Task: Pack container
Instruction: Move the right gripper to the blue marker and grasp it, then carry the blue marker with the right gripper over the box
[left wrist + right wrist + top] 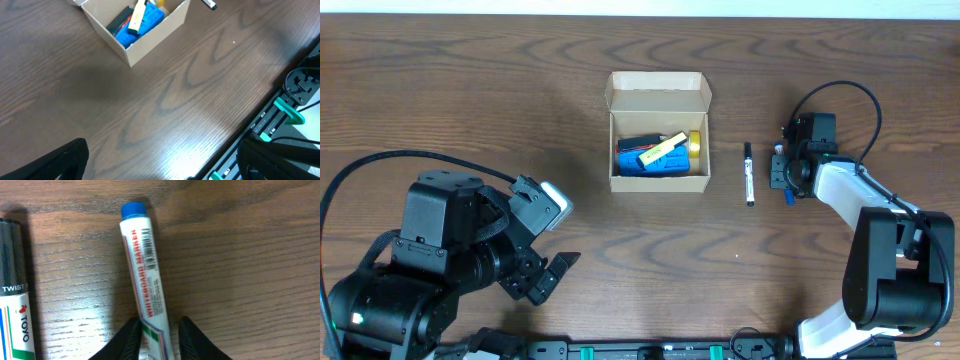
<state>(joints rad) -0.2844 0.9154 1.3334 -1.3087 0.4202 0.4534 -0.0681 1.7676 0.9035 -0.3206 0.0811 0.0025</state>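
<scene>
The container (pixel 658 100), a tan cardboard box with its flap lid open, sits at the table's middle and holds blue items and a yellow marker; it also shows in the left wrist view (pixel 150 42). A whiteboard marker (pixel 145 265) with a blue cap lies flat on the table. My right gripper (pixel 160 335) straddles its lower body: the left finger touches it and a small gap shows at the right finger. In the overhead view the right gripper (pixel 786 180) is right of the box. My left gripper (pixel 558 240) hangs wide open at the front left, holding nothing.
A white pen with a black cap (pixel 749 175) lies between the box and the right gripper; it also shows at the left edge of the right wrist view (pixel 12 290). A black and teal rail (pixel 285 110) runs along the table's front edge.
</scene>
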